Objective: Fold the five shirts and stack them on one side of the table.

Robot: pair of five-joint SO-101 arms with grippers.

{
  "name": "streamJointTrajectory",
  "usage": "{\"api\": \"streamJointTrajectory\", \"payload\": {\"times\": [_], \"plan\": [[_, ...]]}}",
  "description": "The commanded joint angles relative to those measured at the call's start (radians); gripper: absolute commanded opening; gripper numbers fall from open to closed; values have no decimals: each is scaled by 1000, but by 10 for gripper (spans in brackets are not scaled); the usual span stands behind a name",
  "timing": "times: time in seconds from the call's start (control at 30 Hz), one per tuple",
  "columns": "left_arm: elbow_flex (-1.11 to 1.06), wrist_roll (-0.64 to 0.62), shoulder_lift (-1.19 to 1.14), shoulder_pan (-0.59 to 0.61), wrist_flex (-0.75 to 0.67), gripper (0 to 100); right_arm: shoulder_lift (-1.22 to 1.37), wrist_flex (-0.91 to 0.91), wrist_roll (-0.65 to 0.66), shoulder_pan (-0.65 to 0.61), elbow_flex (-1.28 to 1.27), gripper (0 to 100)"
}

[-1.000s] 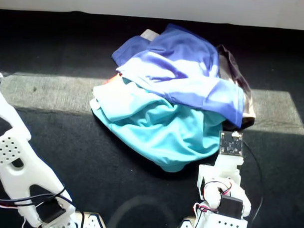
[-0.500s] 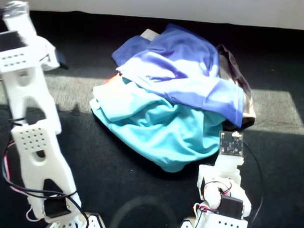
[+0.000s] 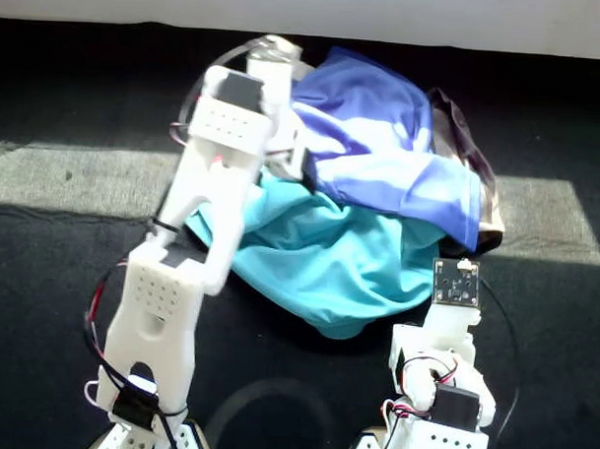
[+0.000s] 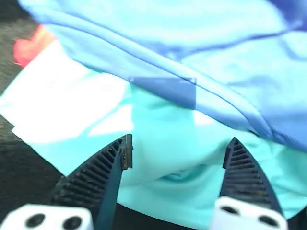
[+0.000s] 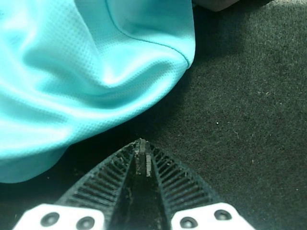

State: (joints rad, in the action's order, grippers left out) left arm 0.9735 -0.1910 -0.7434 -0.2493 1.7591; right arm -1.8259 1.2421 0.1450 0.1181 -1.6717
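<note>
Several shirts lie in a heap at the middle of the table. A blue shirt (image 3: 381, 149) lies on top of a turquoise shirt (image 3: 328, 255), with a dark one (image 3: 475, 157) at the right side. My left arm stretches over the heap's left part, and its gripper (image 4: 177, 148) hangs open just above the turquoise shirt (image 4: 163, 139), below the blue shirt's hem (image 4: 192, 52). A bit of red cloth (image 4: 29, 45) peeks out beside them. My right gripper (image 5: 142, 153) is shut and empty over the bare mat, just off the turquoise shirt's edge (image 5: 96, 72).
The black table mat (image 3: 71, 276) stretches around the heap, with a sunlit band (image 3: 75, 177) across it. A white wall edge (image 3: 308, 8) runs along the far side. The right arm's base (image 3: 442, 387) stands at the near edge.
My left arm has swung from the left edge across to the right, and now hangs over the heap's left side. The right arm has not moved.
</note>
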Motion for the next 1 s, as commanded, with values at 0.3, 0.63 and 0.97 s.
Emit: {"api": "streamJointTrajectory", "payload": {"times": [0.3,0.63,0.97], "plan": [[-33,-51,-120,-64,-170,354,-2,-12,-5,8,-133,7],[-31,-55,-217,91,-252,96,-2,-12,-5,8,-133,7],[225,-51,-217,334,-100,9,-2,-12,-5,8,-133,7]]}}
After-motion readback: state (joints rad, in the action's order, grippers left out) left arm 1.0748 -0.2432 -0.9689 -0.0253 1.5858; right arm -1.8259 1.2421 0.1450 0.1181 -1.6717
